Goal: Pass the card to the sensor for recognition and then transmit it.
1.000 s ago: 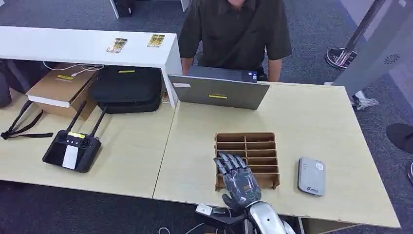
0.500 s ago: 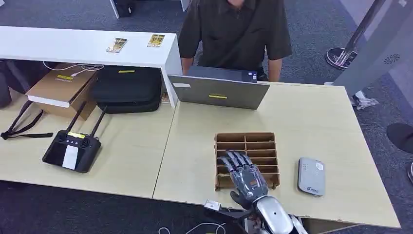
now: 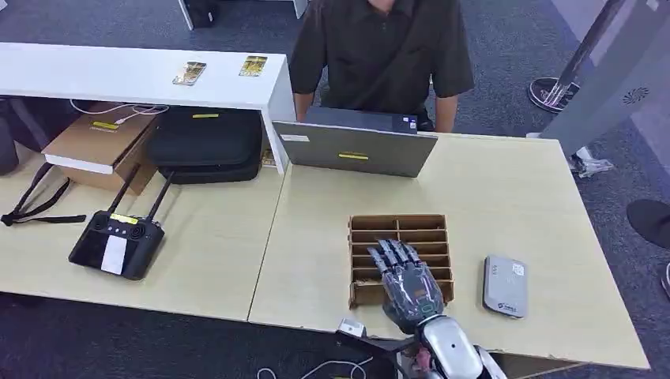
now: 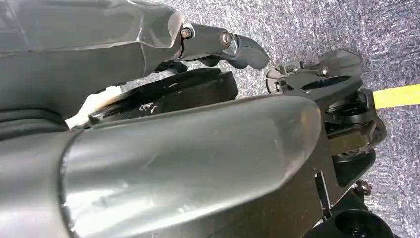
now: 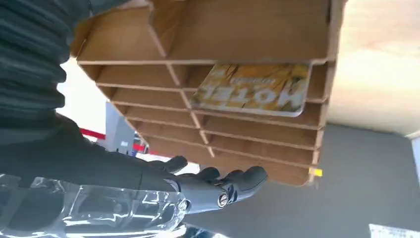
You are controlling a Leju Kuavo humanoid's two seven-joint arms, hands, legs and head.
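Observation:
My right hand [image 3: 409, 286] hovers over the near rows of the brown slotted card rack [image 3: 411, 225], fingers spread and holding nothing. In the right wrist view a yellow card [image 5: 252, 89] printed "HOTEL" lies in one slot of the rack [image 5: 237, 29], beside my hand on its thumb side. The grey card sensor [image 3: 505, 286] lies flat on the table to the right of the rack. My left hand [image 4: 223, 42] hangs beside my body above the carpet, with nothing in it.
A person [image 3: 379, 47] sits behind a grey laptop [image 3: 355, 148] at the table's far edge. Two more cards [image 3: 190, 73] lie on the white shelf. A black remote controller [image 3: 117, 241], a black bag [image 3: 207, 142] and a cardboard box [image 3: 99, 142] occupy the left table.
My right hand has moved to the right and forward, from the rack's near left corner to over its near middle rows. Nothing else has moved.

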